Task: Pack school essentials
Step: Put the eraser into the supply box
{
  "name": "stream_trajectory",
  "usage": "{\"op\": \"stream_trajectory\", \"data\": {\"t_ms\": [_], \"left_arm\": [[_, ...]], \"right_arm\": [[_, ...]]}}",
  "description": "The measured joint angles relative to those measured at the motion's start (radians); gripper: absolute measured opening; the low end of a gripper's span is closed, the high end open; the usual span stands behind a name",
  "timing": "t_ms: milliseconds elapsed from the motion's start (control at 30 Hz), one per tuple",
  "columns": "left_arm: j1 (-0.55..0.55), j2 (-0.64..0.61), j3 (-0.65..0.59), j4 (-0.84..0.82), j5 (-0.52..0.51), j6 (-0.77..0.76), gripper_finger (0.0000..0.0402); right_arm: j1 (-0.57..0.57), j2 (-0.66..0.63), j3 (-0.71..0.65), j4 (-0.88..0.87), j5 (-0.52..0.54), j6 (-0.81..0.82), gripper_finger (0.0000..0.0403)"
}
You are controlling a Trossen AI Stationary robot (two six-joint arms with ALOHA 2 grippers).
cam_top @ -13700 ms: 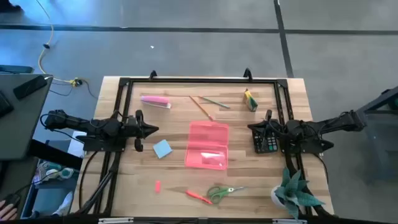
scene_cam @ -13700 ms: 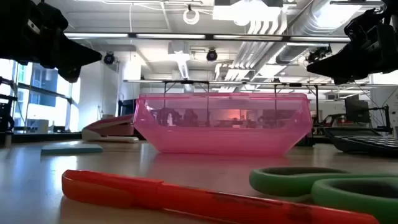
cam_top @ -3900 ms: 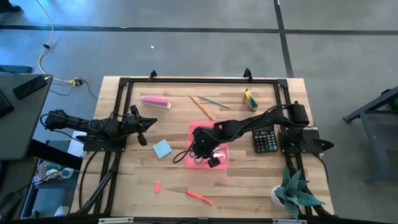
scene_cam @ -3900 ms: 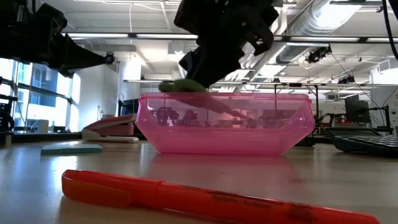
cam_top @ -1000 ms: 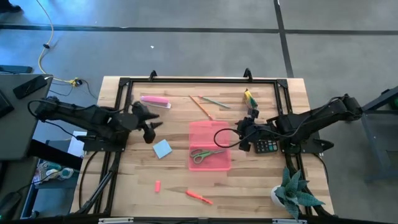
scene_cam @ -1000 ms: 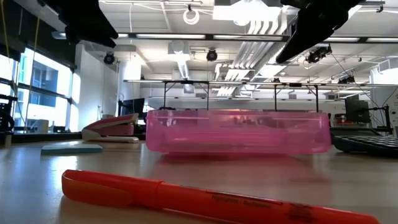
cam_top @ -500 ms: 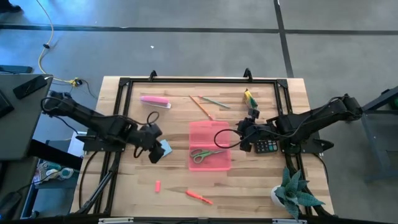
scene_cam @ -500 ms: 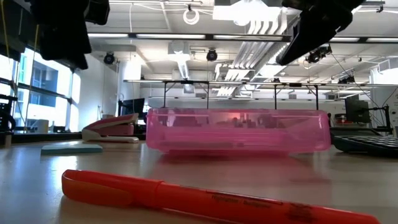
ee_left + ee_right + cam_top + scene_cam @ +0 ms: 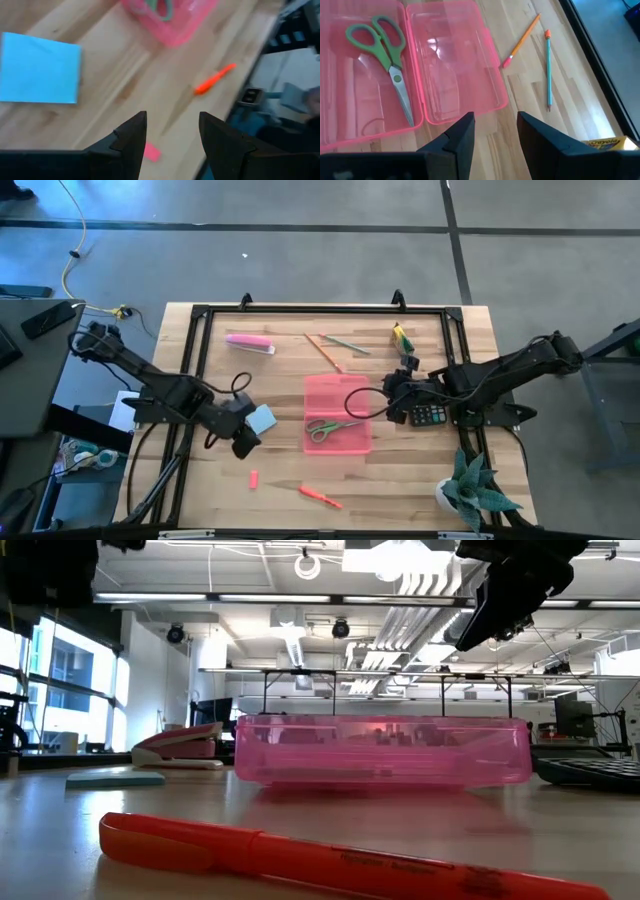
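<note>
The open pink case (image 9: 337, 413) lies mid-table with the green-handled scissors (image 9: 335, 427) flat in its near half. My left gripper (image 9: 245, 442) hovers open just near of the light-blue note pad (image 9: 263, 418), which lies flat on the wood. In the left wrist view the pad (image 9: 40, 67), the tiny red piece (image 9: 151, 151) and the orange-red pen (image 9: 215, 79) all show past the open gripper (image 9: 172, 132). My right gripper (image 9: 385, 405) stands open at the case's right edge, above the table. Two thin pencils (image 9: 522, 40) and the yellow-green box (image 9: 402, 340) lie at the far side.
A black calculator (image 9: 430, 412) lies under the right arm. A pink oblong bar (image 9: 250, 342) sits far left, and a potted plant (image 9: 470, 490) stands at the near right corner. A black frame (image 9: 200, 315) rims the table. Bare wood lies between pad, red piece and pen.
My left gripper has swung out from the left side toward the table's near edge, passing left of the note pad and tipping downward. Its fingers have opened. The scissors have gone from the wood into the case, and my right arm has moved.
</note>
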Motion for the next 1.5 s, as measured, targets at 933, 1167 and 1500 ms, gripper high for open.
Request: {"op": "stream_trajectory", "data": {"t_ms": [933,1167,1500], "left_arm": [[-0.088,0.206,0.437,-0.278,-0.156,-0.058,0.0170],[-0.132,0.343,0.449,-0.364,-0.159,-0.179,0.0170],[-0.177,0.479,0.449,-0.439,-0.159,-0.331,0.0170]], "right_arm": [[0.000,0.000,0.000,0.012,0.002,-0.072,0.0139],[0.000,0.000,0.000,0.002,0.002,-0.069,0.0139],[0.000,0.000,0.000,0.003,0.001,-0.069,0.0139]]}}
